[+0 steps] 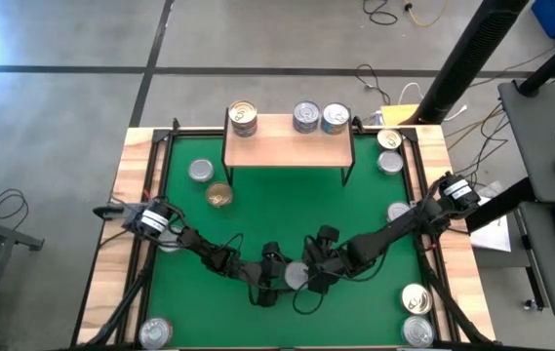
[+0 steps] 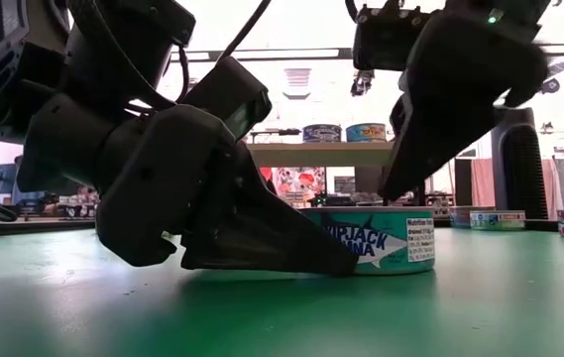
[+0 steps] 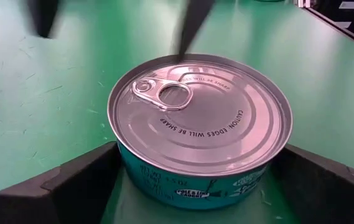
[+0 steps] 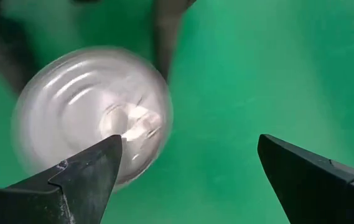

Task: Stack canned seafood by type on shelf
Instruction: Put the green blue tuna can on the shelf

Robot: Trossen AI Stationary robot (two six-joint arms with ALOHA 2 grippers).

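A teal-sided tin of canned seafood (image 3: 198, 118) with a silver pull-tab top stands flat on the green mat near the table's front middle (image 1: 297, 276). My left gripper (image 3: 201, 186) lies low on the mat, open, with one finger close on either side of the tin's wall. My right gripper (image 4: 189, 168) hangs open above and just to the right of the same tin (image 4: 93, 115). The shelf (image 1: 287, 144), a light-wood board on black legs, stands at the far side and carries three tins (image 1: 243, 119) (image 1: 306, 117) (image 1: 336, 118).
Loose tins sit on the mat at the left (image 1: 201, 172) (image 1: 219, 195), along the right edge (image 1: 388, 139) (image 1: 399, 211), and at the near corners (image 1: 155, 333) (image 1: 416, 330). The middle of the mat in front of the shelf is bare.
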